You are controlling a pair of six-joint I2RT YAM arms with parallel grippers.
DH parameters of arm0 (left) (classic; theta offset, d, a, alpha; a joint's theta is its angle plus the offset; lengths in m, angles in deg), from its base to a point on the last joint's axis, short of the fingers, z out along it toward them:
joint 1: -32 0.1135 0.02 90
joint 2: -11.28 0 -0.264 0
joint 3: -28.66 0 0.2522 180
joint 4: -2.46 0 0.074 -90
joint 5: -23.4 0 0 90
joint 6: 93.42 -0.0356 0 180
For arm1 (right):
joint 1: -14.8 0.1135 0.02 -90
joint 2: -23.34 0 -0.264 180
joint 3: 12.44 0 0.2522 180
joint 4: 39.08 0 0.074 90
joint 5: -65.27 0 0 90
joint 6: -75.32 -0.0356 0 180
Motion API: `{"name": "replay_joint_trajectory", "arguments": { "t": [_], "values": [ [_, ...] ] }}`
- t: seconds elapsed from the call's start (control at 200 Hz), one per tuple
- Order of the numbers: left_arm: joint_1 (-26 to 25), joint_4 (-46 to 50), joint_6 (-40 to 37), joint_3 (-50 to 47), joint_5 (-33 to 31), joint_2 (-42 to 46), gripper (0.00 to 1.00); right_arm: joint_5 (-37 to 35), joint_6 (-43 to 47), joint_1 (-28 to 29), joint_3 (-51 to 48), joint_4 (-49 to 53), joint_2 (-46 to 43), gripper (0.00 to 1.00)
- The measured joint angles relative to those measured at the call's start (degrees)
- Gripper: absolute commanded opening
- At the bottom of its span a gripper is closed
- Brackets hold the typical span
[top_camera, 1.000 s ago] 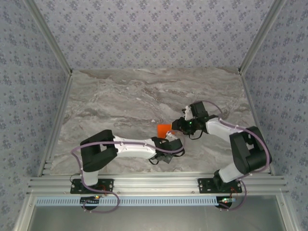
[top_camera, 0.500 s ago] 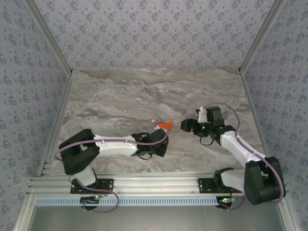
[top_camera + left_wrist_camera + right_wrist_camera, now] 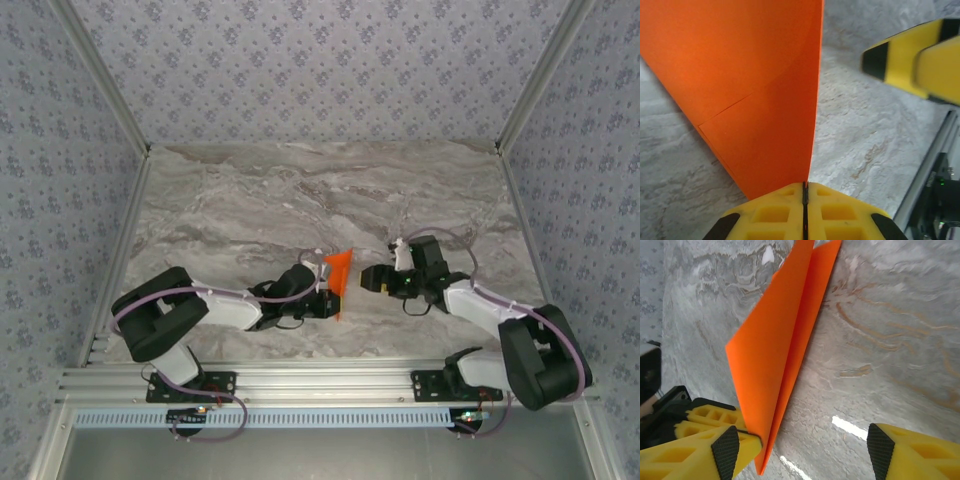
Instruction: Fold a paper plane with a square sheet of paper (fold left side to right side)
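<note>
The square sheet of paper is folded into a slim, pointed orange wedge with a centre crease, the paper plane [image 3: 339, 277]. My left gripper [image 3: 329, 298] is shut near its pointed end and holds it up off the marble; in the left wrist view the paper plane [image 3: 750, 75] rises from between the shut jaws of the left gripper [image 3: 804, 187]. My right gripper [image 3: 367, 280] stands open just to the right of it, touching nothing. In the right wrist view the paper plane [image 3: 775, 350] hangs by the left pad of the right gripper [image 3: 803, 452].
The marble tabletop [image 3: 300, 200] stretches bare behind the arms. An aluminium rail [image 3: 320, 380] runs along the near edge, and patterned walls close in the left, right and back. The right gripper's yellow fingers [image 3: 905, 57] show at the upper right of the left wrist view.
The right gripper let go of the paper, opened and drew back to the right, then came close again. The left gripper kept hold and turned the paper more upright.
</note>
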Motion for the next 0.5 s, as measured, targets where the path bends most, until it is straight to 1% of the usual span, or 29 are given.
{"name": "replay_joint_trajectory", "arguments": {
  "t": [0.115, 0.255, 0.5],
  "values": [
    [0.74, -5.84, 2.16, -1.57, 1.97, -0.66, 0.05, -0.04, -1.53, 2.05, 0.0, -3.89, 2.19, 0.71],
    [1.07, -10.27, 4.33, -2.38, 3.3, -2.14, 0.04, -0.04, -3.93, 3.26, 0.02, -8.28, 4.5, 0.7],
    [1.88, -18.73, 9.03, -4.63, 4.42, -6.97, 0.02, -0.11, -6.32, 3.72, 0.92, -12.07, 8.28, 0.6]
  ]
}}
